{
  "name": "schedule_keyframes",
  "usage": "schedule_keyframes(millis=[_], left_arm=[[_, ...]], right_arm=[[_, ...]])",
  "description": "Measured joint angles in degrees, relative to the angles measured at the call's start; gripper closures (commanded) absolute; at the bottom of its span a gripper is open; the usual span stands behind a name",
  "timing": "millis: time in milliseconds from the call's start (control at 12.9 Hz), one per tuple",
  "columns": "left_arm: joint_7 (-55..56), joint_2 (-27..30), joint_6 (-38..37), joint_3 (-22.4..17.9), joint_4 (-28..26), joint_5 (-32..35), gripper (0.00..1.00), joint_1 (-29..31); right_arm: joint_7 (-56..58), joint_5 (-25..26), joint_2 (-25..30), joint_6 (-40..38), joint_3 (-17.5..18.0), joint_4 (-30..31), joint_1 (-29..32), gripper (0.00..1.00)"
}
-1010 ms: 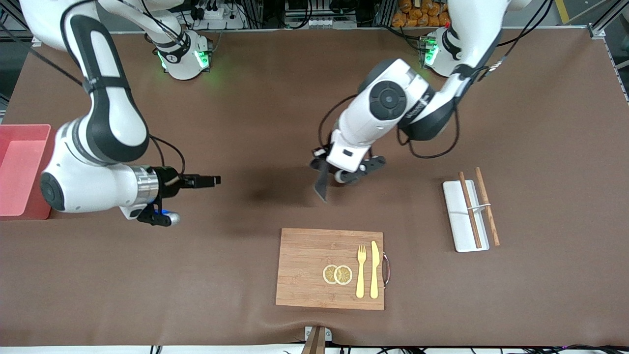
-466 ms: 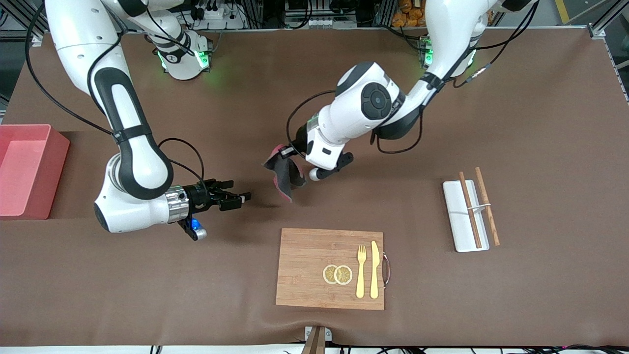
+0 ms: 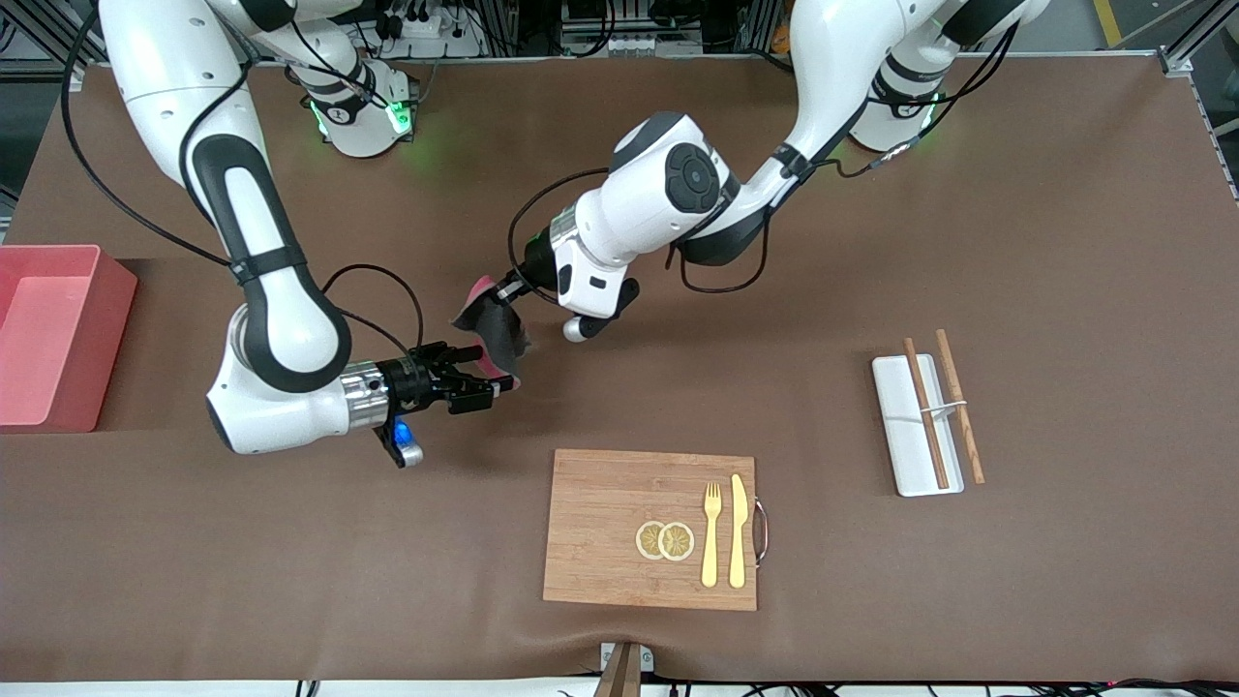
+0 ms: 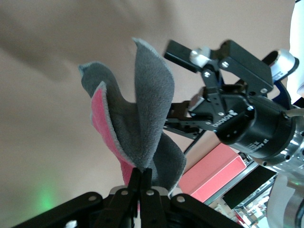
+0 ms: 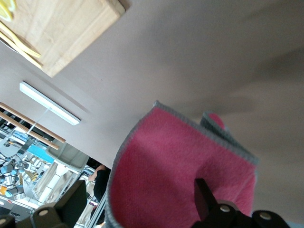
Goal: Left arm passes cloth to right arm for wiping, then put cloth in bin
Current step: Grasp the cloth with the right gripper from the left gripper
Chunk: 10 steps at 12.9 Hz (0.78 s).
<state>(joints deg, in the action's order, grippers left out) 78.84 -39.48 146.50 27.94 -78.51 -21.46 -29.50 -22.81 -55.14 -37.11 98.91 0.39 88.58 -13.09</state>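
I see the cloth [image 3: 492, 324] hanging in the air over the bare desk [image 3: 1065, 242], pinched at one edge by the left gripper [image 3: 511, 287], whose jaws are pressed together on it. It is folded and floppy: dark grey on one face, magenta-red on the other, with a thin grey border. The right gripper [image 3: 484, 373] has its jaws spread around the lower end of the cloth. The pink bin [image 3: 58, 334] stands at the right arm's end of the desk.
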Motion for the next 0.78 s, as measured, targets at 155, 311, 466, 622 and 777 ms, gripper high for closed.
schedule_keyframes(millis=[155,311,466,622,777], left_arm=[[0.44,-0.7,0.73,0.0,0.41,0.0,1.0,-0.9],[1.21,-0.75,0.87,0.0,0.59,0.0,1.0,-1.43],[1.69,-0.75,0.91,-0.01,0.78,0.0,1.0,-1.5],[1.81,-0.75,0.94,-0.03,1.11,0.0,0.9,-1.5],[1.84,-0.75,1.0,-0.2,1.65,0.0,0.74,-1.41]], right_arm=[[-0.02,0.0,-0.01,-0.02,0.01,1.18,-1.23,0.48],[1.4,0.01,-0.01,-0.56,0.01,1.63,-1.66,1.0],[5.51,0.01,-0.01,-2.76,-0.03,1.7,-1.68,1.0],[7.72,0.02,-0.01,-3.97,-0.11,1.85,-1.68,1.0],[8.19,0.04,-0.01,-3.98,-0.12,1.88,-1.68,1.0]])
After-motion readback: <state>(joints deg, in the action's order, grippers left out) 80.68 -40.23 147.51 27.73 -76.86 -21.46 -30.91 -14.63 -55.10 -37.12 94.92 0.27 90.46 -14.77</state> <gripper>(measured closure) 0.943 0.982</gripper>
